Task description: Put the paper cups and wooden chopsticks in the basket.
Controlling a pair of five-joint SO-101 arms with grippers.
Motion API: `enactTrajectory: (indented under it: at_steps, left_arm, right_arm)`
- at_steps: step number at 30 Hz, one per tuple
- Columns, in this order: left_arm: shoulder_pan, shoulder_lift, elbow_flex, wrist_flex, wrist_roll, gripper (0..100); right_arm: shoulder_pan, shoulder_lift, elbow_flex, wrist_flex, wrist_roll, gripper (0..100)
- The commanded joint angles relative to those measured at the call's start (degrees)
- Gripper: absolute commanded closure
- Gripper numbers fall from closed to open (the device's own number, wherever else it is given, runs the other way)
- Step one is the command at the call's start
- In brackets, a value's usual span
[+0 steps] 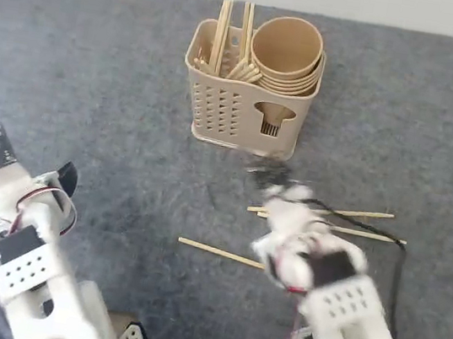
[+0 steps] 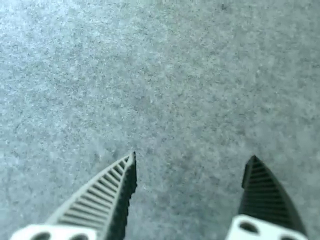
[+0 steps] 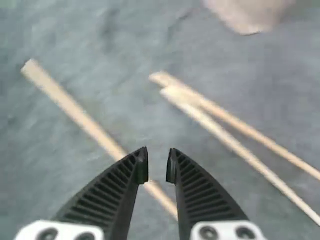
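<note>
Beige basket (image 1: 235, 111) holds stacked paper cups (image 1: 287, 51) and upright chopsticks (image 1: 222, 32).

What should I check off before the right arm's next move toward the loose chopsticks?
1. Right gripper empty: ok, fingers narrowly apart, nothing between them.
2. Target under it: ok, lone chopstick runs beneath the fingers.
3. All chopsticks in basket: not ok; that one and a pair lie on the carpet.
4. Paper cups in basket: ok, stacked inside.
5. Left gripper out of the way: ok, open over bare carpet.
</note>
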Motion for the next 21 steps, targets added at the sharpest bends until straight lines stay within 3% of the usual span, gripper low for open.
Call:
enactTrajectory:
  at_steps: [1,8,16,21]
  left_arm:
    - [-0.44,-0.97,0.84,-5.71,-0.88,68]
    - [-0.44,-0.97,1.19,-6.42,-0.88,68]
    - [-0.44,-0.97,1.19,-6.59,-0.88,68]
    - [-0.44,-0.97,1.1,-6.68,-0.88,68]
  right_arm:
    - [-13.41,17.01,-6.15,-4.09,-0.62,92.0]
    - [-15.25,36.53,-16.53,-8.31,-0.53,79.3]
    - [-15.43,45.32,-21.01,-8.75,-0.79,78.9]
    - [-19.21,45.76,-20.84,-8.57,-1.05,78.9]
